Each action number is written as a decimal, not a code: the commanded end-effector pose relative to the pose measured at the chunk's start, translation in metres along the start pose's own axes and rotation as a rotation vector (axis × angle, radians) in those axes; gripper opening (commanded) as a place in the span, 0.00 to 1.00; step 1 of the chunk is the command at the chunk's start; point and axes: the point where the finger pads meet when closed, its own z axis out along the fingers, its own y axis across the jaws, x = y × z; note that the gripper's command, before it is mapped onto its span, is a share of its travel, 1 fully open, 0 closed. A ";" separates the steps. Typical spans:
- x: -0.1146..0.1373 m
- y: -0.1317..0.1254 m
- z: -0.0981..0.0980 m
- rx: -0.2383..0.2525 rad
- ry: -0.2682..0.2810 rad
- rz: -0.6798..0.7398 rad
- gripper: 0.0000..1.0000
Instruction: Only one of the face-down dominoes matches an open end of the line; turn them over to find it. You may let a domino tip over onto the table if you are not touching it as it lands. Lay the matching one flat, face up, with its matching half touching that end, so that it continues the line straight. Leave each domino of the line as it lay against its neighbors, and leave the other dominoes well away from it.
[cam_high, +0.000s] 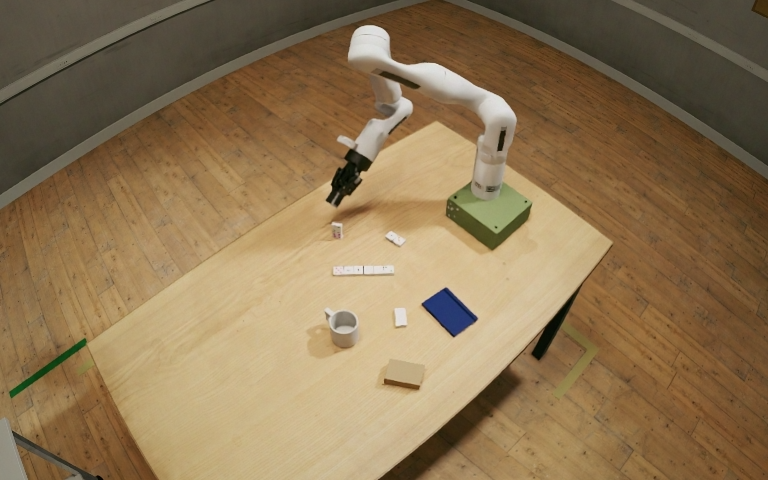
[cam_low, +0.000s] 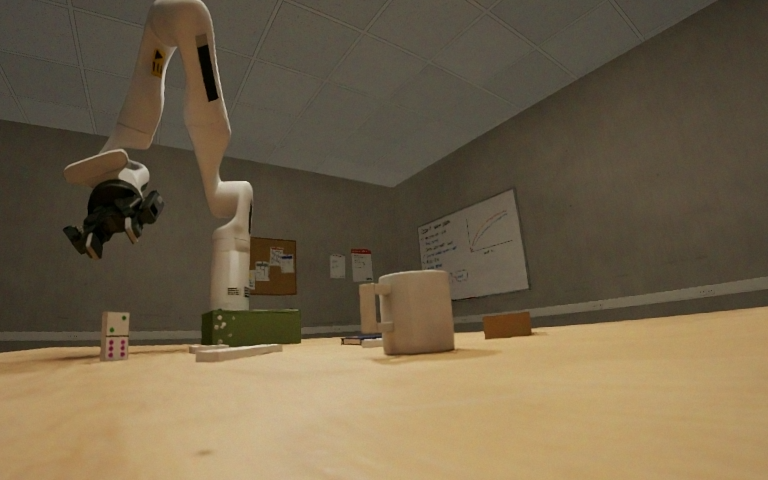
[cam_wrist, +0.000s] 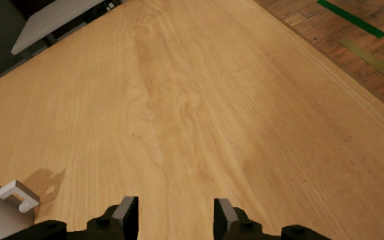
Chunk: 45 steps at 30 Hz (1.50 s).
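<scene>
My gripper (cam_high: 334, 201) (cam_low: 113, 246) (cam_wrist: 176, 215) is partly open and empty, tilted above the table behind the standing domino. The standing domino (cam_high: 337, 230) (cam_low: 115, 336) is upright on a short end; its face shows two green pips above six magenta ones. The line of dominoes (cam_high: 368, 270) (cam_low: 237, 353) lies straight and face up; its left end half has reddish pips, and its right end pips are too small to read. Another domino (cam_high: 395, 238) (cam_low: 207, 349) lies face up behind the line, its pips unclear. A blank white domino (cam_high: 400, 317) (cam_low: 372, 343) lies face down in front of the line.
A grey mug (cam_high: 344, 329) (cam_low: 419, 316) (cam_wrist: 12, 220) stands in front of the line, left of the blank domino. A dark blue flat object (cam_high: 447, 311) lies right of that domino. A tan box (cam_high: 404, 373) (cam_low: 506, 325) lies nearer the front edge. The arm's green base (cam_high: 489, 210) (cam_low: 254, 327) is at the back right.
</scene>
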 end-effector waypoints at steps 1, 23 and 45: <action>0.001 -0.001 0.000 -0.020 -0.012 0.027 0.49; 0.002 -0.001 0.001 -0.158 -0.093 0.218 0.49; 0.005 0.000 0.001 -0.283 -0.159 0.389 0.49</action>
